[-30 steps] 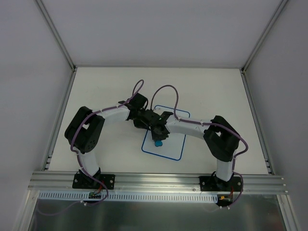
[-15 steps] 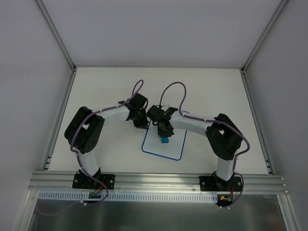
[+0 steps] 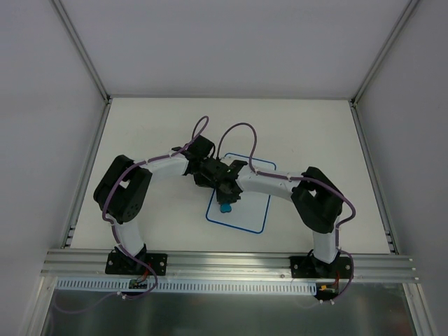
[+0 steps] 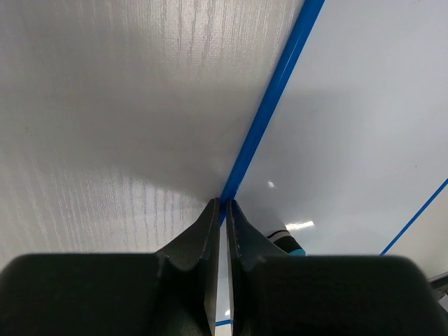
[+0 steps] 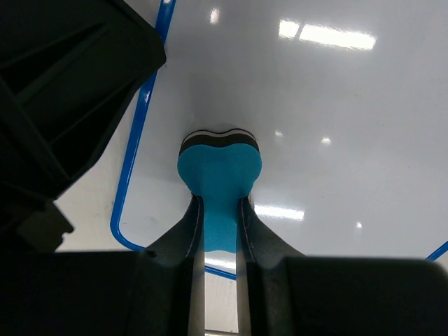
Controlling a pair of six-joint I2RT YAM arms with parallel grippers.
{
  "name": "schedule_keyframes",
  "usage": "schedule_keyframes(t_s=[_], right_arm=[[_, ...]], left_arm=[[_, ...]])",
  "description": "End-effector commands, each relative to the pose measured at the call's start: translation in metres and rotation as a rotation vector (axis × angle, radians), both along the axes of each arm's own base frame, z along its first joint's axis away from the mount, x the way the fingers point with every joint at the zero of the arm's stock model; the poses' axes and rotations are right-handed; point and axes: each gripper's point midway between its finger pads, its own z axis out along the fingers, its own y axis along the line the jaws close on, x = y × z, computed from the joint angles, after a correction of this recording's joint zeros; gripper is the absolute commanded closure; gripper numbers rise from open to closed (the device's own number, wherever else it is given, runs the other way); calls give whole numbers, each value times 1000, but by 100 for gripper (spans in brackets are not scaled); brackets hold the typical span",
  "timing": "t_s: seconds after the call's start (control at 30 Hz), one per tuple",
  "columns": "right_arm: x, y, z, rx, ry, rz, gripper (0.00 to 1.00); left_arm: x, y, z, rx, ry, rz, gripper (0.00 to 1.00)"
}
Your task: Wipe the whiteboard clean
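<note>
Whiteboard (image 3: 245, 213): under both end effectors, long axis near-to-far, far end skewed right. Right end effector (image 5: 220, 204) pinches blue eraser (image 5: 219, 164) against it; left end effector (image 4: 224, 204) pressed together at its left border.

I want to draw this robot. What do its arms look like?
The left arm and right arm are white tubes with chunky black joints and purple cables along them. The left gripper and right gripper each have two dark pointed fingers.

No legible text, labels, brands or numbers in any view. Whiteboard (image 3: 245, 213) surface bare (only light glare on it).
</note>
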Motion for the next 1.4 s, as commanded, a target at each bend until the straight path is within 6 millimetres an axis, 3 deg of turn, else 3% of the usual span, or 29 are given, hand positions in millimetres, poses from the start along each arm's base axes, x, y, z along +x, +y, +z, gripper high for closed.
schedule_keyframes(t_s=[0.0, 0.17, 0.2, 0.27, 0.33, 0.47, 0.67, 0.83, 0.97, 1.1, 1.2, 1.37], right_arm=[[-11, 9, 0, 42, 30, 7, 100], [-7, -17, -2, 1, -2, -44, 100], [-7, -34, -10, -28, 7, -77, 100], [-3, -51, -4, -27, -13, -131, 100], [1, -80, -9, -58, -11, -193, 100], [19, -126, 0, -62, -27, -296, 100], [42, -164, 8, -67, -35, -347, 100], [61, -195, 32, -28, -93, -424, 100], [73, -242, 37, -21, -98, -549, 100], [85, -308, 36, -67, -92, -697, 100], [93, -340, 32, -56, -61, -762, 98], [103, -371, 19, -23, -29, -835, 95]], left_arm=[[-20, 19, -13, 86, 63, 13, 100], [-20, 20, -12, 89, 58, 12, 100], [-20, 21, -13, 92, 57, 15, 100], [-20, 21, -12, 90, 57, 16, 100], [-19, 22, -12, 90, 55, 17, 100], [-18, 22, -12, 90, 56, 16, 100], [-17, 22, -9, 88, 44, 7, 100], [-10, 22, 8, 70, -6, 6, 100], [-3, 20, 26, 48, -59, -2, 100], [0, 19, 33, 39, -80, -20, 100], [-1, 19, 35, 37, -84, -20, 100], [0, 19, 36, 40, -92, -25, 100]])
